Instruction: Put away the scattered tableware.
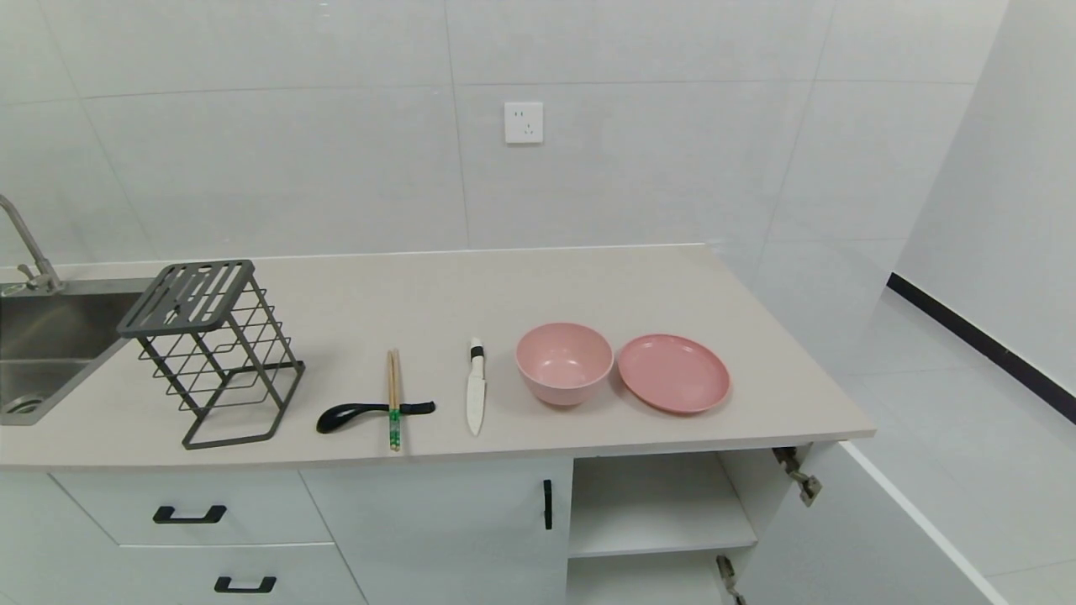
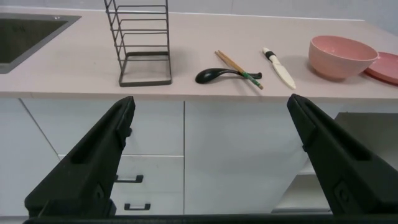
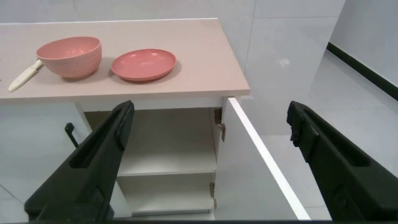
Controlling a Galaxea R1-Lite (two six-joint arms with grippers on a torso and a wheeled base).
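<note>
Along the front of the beige counter (image 1: 471,294) lie a black spoon (image 1: 353,413), a pair of chopsticks (image 1: 392,410) across its handle, a white knife (image 1: 476,388), a pink bowl (image 1: 563,362) and a pink plate (image 1: 673,372). The wire rack (image 1: 210,349) stands to their left. My left gripper (image 2: 211,162) is open, held low in front of the cabinet, below the spoon (image 2: 217,74) and chopsticks (image 2: 239,69). My right gripper (image 3: 208,162) is open too, facing the open cabinet under the bowl (image 3: 69,56) and plate (image 3: 143,64).
A steel sink (image 1: 38,344) with a tap sits at the counter's far left. The right cabinet door (image 1: 849,538) stands swung open, showing bare shelves (image 1: 656,512). Drawers with black handles (image 1: 189,513) are under the rack. White floor lies to the right.
</note>
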